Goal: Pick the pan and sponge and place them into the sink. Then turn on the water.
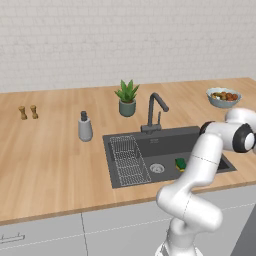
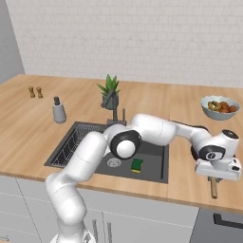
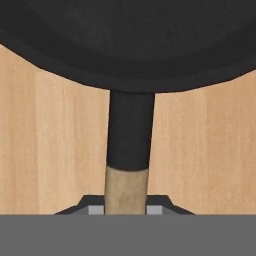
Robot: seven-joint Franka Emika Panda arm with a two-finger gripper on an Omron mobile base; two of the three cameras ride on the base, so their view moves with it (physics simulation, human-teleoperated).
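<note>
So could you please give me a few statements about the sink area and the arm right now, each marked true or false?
1. The sponge lies inside the sink. True.
2. Water is running from the faucet. False: no stream falls from its spout.
3. The gripper has its jaws shut on the pan by its handle. True.
4. The pan already sits in the sink. False: it rests on the counter right of the basin.
5. The soap bottle stands left of the sink. True.
</note>
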